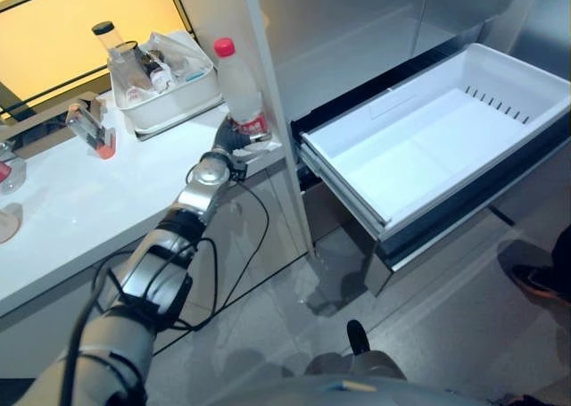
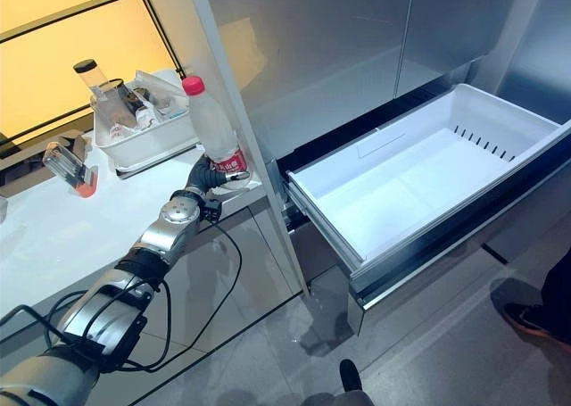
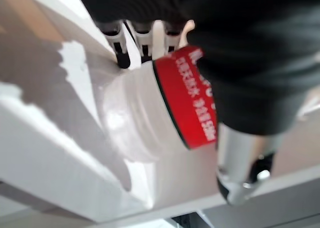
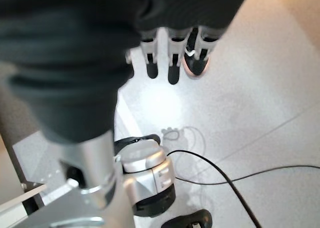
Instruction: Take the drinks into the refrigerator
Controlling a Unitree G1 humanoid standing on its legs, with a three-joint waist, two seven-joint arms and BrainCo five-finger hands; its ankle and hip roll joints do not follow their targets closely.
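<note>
White counter [image 1: 62,219] at left of frame: white basin [image 1: 169,103] holding jars and packets; grey tiled floor below. Refrigerator [image 2: 339,58] at right, its white drawer [image 2: 419,178] pulled out, empty. Left hand [image 1: 234,139], still open, reaches around clear, red-capped bottle [image 1: 239,85] upright at counter edge; right hand [image 4: 172,50] hangs relaxed over floor.

A white bench [image 1: 62,219] stands against a warm yellow wall [image 1: 53,40]. The floor [image 2: 446,370] is grey tile.

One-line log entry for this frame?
left hand open around water bottle on counter | right hand idle, open | fridge drawer open
</note>
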